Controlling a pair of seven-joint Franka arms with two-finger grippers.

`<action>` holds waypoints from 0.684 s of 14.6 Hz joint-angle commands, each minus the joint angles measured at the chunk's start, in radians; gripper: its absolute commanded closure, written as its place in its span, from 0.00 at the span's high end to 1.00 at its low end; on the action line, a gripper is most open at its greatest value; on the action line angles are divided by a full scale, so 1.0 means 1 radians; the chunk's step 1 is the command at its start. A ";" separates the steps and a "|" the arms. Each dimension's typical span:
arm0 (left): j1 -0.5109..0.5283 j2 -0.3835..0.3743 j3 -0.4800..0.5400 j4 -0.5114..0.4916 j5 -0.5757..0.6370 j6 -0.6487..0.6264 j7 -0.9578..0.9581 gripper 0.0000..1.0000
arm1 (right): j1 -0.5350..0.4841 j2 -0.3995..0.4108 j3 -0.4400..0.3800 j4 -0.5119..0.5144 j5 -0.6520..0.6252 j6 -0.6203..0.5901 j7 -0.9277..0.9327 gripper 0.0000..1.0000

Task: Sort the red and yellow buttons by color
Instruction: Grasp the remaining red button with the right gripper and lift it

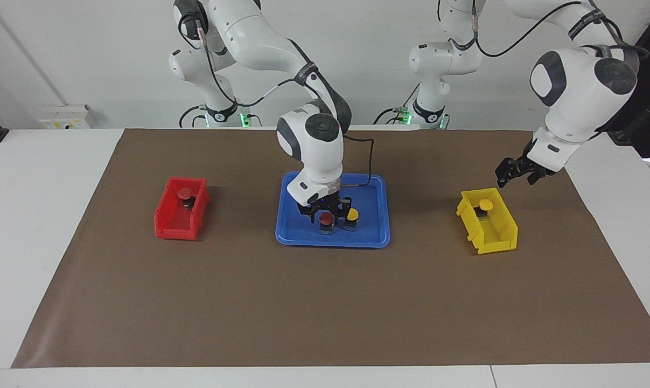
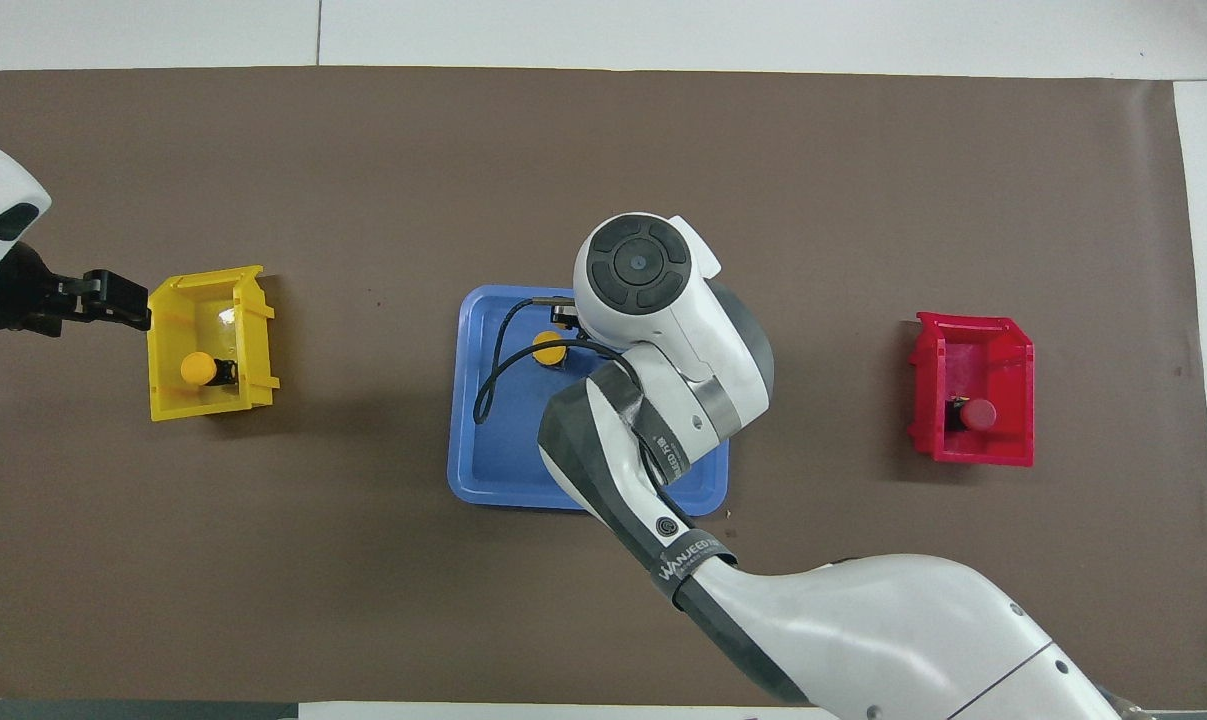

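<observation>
Right gripper (image 1: 325,213): down in the blue plastic tray (image 1: 288,226), fingers apart astride the red-capped push-button (image 1: 325,218), seemingly not yet clamped.
Yellow-capped push-button (image 1: 352,215): just beside it.
Left gripper (image 1: 510,171): moves above the yellow bin (image 1: 501,235); finger state unclear.

Scene is lit evenly & brightly from above; soft short shadows are cast beside bins; pics are sharp, w/ no glare seen.
</observation>
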 commanded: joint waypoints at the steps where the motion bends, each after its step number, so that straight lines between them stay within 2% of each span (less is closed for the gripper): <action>1: -0.027 0.008 -0.007 0.026 -0.053 0.004 0.011 1.00 | 0.022 -0.049 -0.001 -0.084 -0.018 0.045 0.012 0.68; 4: -0.064 0.003 -0.009 -0.012 -0.088 0.085 0.003 1.00 | 0.031 -0.049 -0.001 -0.082 -0.016 0.045 0.015 0.65; 5: -0.073 0.003 -0.007 -0.012 -0.088 0.085 0.000 1.00 | 0.031 -0.049 -0.001 -0.082 -0.016 0.045 0.013 0.56; 8: -0.078 0.002 -0.007 -0.014 -0.087 0.078 0.005 1.00 | 0.008 -0.046 -0.001 -0.073 -0.018 0.045 -0.006 0.17; 9: -0.083 0.003 -0.007 -0.012 -0.087 0.081 0.006 1.00 | 0.004 -0.045 -0.001 -0.070 -0.018 0.047 -0.010 0.10; 10: -0.084 0.003 -0.007 -0.012 -0.081 0.079 0.009 1.00 | 0.002 -0.043 -0.001 -0.064 -0.018 0.045 -0.008 0.09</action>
